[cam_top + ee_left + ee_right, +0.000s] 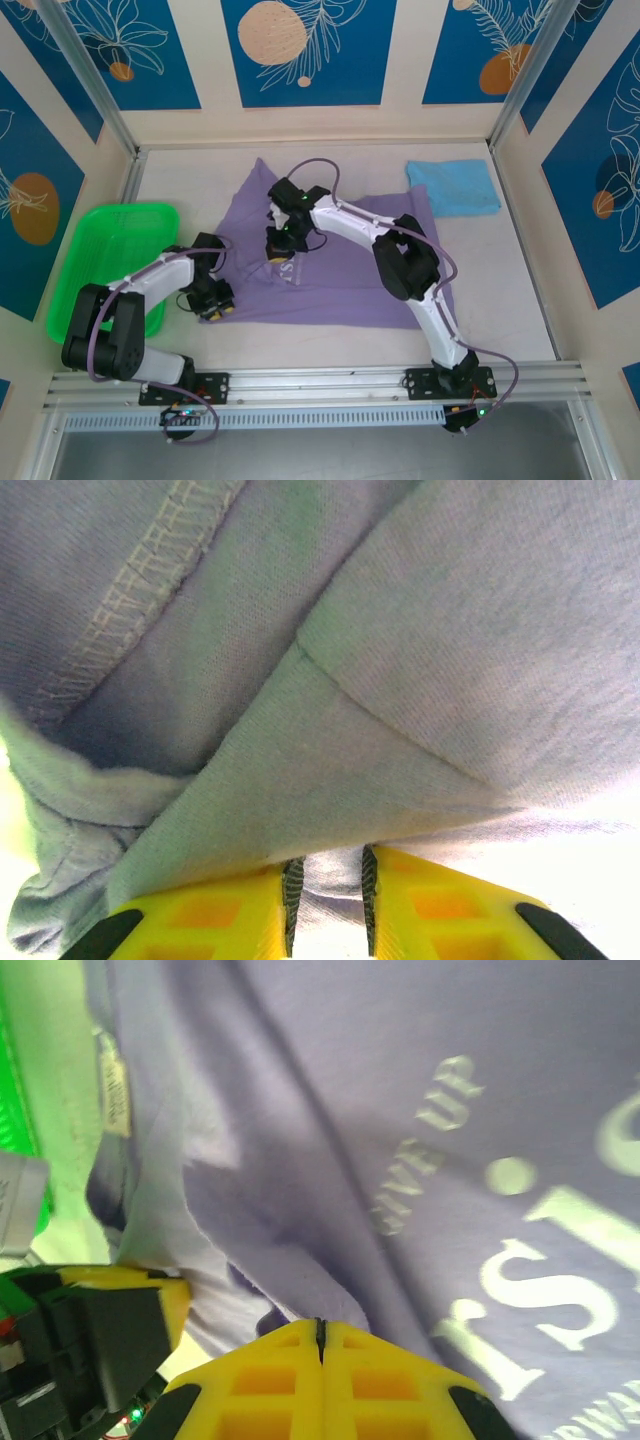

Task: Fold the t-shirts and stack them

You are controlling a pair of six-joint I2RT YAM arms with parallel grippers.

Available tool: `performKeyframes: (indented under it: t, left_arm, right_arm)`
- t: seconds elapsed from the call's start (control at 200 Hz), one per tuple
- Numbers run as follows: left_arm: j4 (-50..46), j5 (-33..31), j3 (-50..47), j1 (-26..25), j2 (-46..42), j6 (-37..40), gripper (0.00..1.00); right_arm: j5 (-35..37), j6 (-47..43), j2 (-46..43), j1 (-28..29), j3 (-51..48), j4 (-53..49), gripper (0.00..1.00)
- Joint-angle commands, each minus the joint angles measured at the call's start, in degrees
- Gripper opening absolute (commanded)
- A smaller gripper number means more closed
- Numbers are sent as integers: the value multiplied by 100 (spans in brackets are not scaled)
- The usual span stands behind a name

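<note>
Low left gripper (328, 872) part open at purple t-shirt (345, 285) edge, right gripper (320, 1325) forward, pointing down, clenched on fold

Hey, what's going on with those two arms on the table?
Two robot arms are working on a purple t-shirt spread on the table. The left gripper is part open over cloth at the shirt's near left edge. The right gripper is shut and looks to pinch a fold near the white lettering. A blue t-shirt lies folded at the far right, and a green tray sits at the left.
</note>
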Motion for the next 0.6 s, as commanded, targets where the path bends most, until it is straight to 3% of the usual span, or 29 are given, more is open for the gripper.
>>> performKeyframes:
  t: [0.0,0.595]
  left_arm:
    - [-198,-608,-167,54,33,56,26]
    - [-310,-842,-190,59,-107,53,25]
  right_arm:
    - [-353,208,-215,-264,-271,47,1]
    - [-243,383,-192,-1146,-495,53,5]
